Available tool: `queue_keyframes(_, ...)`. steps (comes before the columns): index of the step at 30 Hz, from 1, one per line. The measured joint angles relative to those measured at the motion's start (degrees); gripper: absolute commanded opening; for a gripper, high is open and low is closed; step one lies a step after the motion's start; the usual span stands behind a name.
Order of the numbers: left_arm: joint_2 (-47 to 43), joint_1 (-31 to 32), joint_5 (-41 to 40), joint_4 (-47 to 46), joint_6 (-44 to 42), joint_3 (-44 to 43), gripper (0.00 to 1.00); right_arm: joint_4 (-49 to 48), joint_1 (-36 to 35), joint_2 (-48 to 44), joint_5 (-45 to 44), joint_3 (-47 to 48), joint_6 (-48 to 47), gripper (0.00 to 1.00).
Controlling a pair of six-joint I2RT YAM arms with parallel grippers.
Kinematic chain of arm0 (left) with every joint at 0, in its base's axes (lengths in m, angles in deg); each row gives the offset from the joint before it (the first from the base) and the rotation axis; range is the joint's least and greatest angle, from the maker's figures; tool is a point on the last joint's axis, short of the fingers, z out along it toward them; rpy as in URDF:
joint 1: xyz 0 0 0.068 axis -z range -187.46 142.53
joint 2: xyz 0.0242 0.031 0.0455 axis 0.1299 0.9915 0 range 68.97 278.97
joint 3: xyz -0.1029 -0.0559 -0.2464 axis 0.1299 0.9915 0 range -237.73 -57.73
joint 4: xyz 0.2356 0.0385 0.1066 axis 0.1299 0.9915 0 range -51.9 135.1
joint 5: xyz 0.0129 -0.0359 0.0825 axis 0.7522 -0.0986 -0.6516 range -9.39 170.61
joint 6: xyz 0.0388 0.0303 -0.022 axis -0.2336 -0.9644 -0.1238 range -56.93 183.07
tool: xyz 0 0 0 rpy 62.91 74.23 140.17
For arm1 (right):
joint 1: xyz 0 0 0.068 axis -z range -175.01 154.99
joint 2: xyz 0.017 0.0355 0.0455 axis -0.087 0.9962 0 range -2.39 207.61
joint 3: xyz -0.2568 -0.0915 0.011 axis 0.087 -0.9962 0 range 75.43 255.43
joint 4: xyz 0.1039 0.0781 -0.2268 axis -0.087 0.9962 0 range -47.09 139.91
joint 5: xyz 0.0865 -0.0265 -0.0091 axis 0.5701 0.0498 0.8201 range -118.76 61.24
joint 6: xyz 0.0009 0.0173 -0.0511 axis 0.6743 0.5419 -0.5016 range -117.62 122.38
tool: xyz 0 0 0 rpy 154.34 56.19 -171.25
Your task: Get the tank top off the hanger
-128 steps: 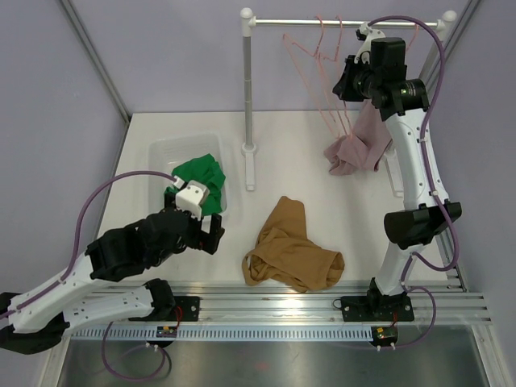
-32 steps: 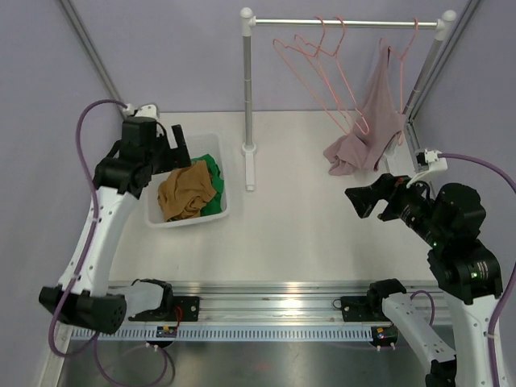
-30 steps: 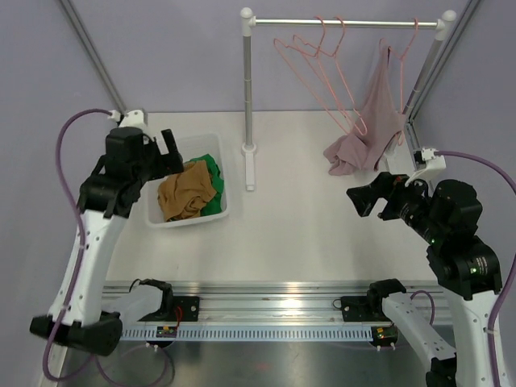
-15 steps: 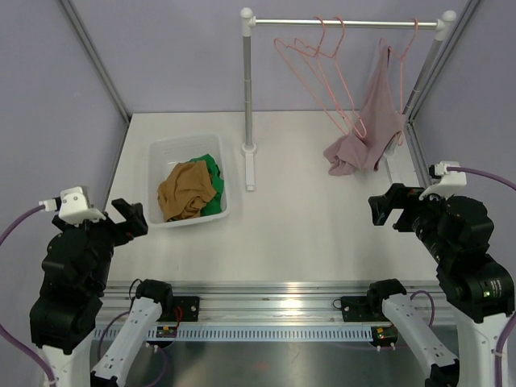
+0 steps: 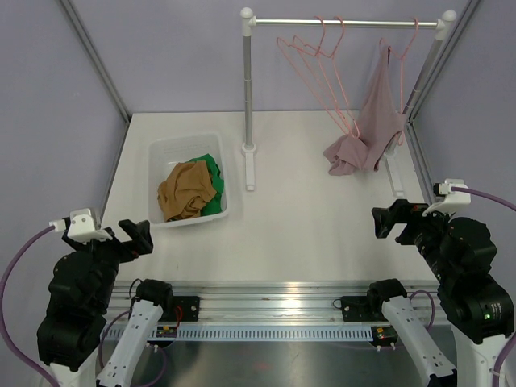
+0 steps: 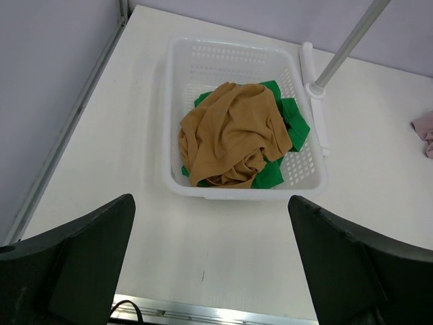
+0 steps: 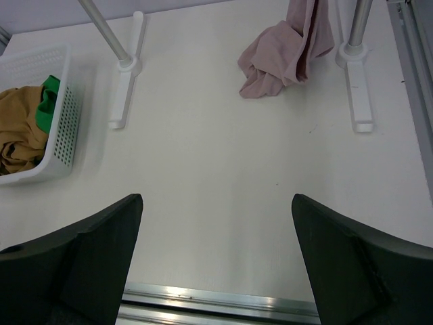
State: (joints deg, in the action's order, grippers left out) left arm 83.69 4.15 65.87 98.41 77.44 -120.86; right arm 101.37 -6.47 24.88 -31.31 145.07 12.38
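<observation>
The job is not done yet: the pink tank top (image 5: 369, 121) still hangs on its hanger (image 5: 402, 56), far out in front of the right gripper (image 5: 393, 222), and both that one and the left gripper (image 5: 134, 236) are wide open, holding nothing.

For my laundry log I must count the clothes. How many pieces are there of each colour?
Pink tank top: 1
Tan garment: 1
Green garment: 1
Total: 3
</observation>
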Motion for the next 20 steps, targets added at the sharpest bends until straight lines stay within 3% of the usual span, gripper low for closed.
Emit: queue_keyframes(20, 0.83, 0.00, 2.16, -0.46, 0.04, 1.79, 0.99, 0.15, -0.02, 3.41, 0.55, 1.70, 0.02, 1.00)
